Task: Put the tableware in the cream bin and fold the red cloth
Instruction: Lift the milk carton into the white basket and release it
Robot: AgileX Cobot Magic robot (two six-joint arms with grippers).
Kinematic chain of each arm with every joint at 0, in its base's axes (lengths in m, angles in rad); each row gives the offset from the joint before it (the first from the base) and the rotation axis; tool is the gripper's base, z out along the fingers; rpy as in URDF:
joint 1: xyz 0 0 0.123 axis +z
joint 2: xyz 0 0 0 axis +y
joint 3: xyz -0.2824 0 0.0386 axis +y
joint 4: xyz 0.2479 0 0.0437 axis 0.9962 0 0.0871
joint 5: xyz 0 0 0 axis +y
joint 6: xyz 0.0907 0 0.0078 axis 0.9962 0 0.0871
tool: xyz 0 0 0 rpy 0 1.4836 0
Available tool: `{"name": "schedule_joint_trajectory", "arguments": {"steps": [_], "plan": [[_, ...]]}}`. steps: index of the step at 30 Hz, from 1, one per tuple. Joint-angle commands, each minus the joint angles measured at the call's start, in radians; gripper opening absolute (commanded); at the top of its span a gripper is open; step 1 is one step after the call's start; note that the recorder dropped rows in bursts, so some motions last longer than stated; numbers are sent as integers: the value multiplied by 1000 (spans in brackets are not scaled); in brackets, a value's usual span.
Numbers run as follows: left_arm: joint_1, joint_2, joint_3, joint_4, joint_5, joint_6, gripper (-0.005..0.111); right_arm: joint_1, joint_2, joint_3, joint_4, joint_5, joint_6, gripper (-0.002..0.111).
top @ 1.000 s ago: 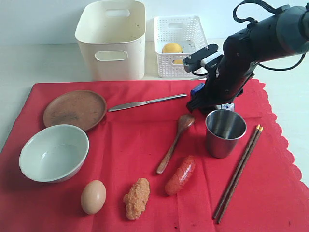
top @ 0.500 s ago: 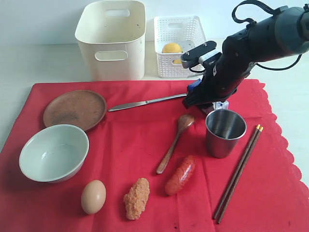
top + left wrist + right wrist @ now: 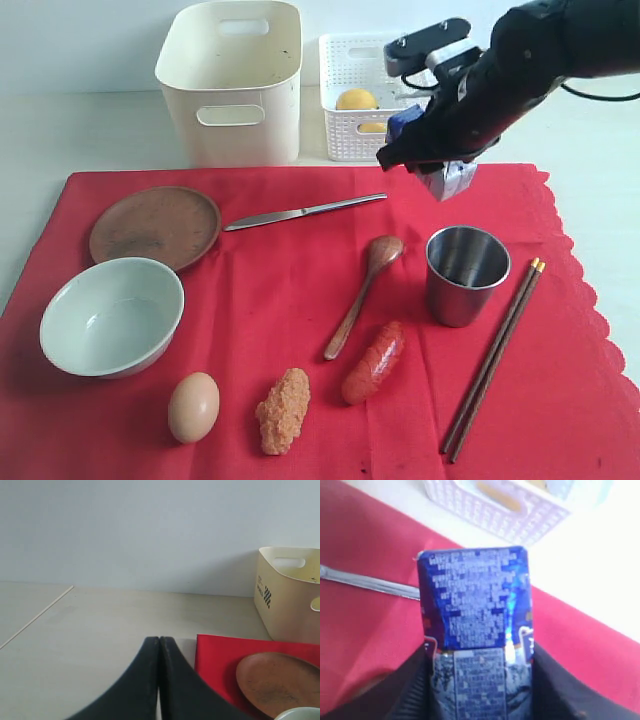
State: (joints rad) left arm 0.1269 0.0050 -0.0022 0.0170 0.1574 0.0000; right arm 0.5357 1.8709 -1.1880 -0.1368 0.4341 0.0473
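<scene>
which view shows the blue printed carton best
The right wrist view: the blue printed carton fills it, clamped in the right hand. The exterior view shows only bits under the arm; the left wrist view, none.

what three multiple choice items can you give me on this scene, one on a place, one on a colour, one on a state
1. Where does the steel knife lie?
A in the cream bin
B on the red cloth, beside the brown plate
C in the white basket

2. What colour is the carton in the right gripper?
A green
B yellow
C blue

3. How is the left gripper?
A shut, empty
B wide open
C clamped on the bowl

Answers:
1 B: it lies flat on the cloth, one end by the plate.
2 C: the right wrist view shows its blue printed side.
3 A: its fingers meet with nothing between them.
</scene>
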Motion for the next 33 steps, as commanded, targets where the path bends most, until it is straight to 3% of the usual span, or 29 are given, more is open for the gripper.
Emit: {"name": "schedule_joint_trajectory", "arguments": {"steps": [1,19,33], "plan": [[2,-5,2,-6,-3,-7,1,0,-79,-6,2,-56,4,0],[2,-5,2,-6,-3,-7,1,-9,-64,-14,7,-482,4,0],[2,-5,2,-6,-3,-7,1,-71,227,-337,7,-447,56,0]]}}
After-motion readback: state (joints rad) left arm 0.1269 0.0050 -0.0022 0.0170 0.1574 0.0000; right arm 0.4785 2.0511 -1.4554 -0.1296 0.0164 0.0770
